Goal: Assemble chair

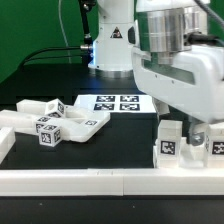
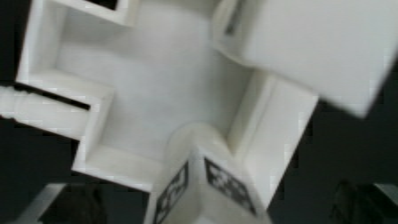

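Nearest the lens: a long white border rail [image 1: 90, 182] across the front of the black tabletop [image 1: 120, 135]. To the exterior view's left of the marker board [image 1: 118, 103]: a loose heap of white chair parts [image 1: 55, 120], flat panels lying overlapped, one tagged cube [image 1: 46, 131] in front. To the exterior view's right of the marker board: the white arm [image 1: 185, 70] reaching down, end effector [image 1: 192, 130] low between two upright tagged chair blocks [image 1: 169, 146] beside the rail. The gripper is spread wide. In the wrist view, blurred and close: a white chair panel [image 2: 160, 100] with raised edges, tags on an adjoining block [image 2: 214, 180].
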You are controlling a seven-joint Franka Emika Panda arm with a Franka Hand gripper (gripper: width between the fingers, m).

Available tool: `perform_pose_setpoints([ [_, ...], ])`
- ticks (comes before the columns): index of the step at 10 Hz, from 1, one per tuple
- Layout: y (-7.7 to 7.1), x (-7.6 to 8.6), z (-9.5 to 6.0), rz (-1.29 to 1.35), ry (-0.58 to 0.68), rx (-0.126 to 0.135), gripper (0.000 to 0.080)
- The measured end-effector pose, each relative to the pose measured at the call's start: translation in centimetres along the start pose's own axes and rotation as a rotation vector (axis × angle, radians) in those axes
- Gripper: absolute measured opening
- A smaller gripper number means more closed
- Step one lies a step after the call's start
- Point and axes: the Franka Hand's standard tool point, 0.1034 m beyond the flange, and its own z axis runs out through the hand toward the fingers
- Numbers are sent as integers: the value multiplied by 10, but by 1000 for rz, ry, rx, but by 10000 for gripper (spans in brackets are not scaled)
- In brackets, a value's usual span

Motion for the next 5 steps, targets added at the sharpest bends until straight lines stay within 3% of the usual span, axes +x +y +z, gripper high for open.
perform_pose_setpoints([
  [3, 1, 3, 0, -221, 1, -1, 649],
  [4, 3, 4, 1, -464, 26, -23, 649],
  [5, 2, 7, 0, -617, 49, -28, 649],
])
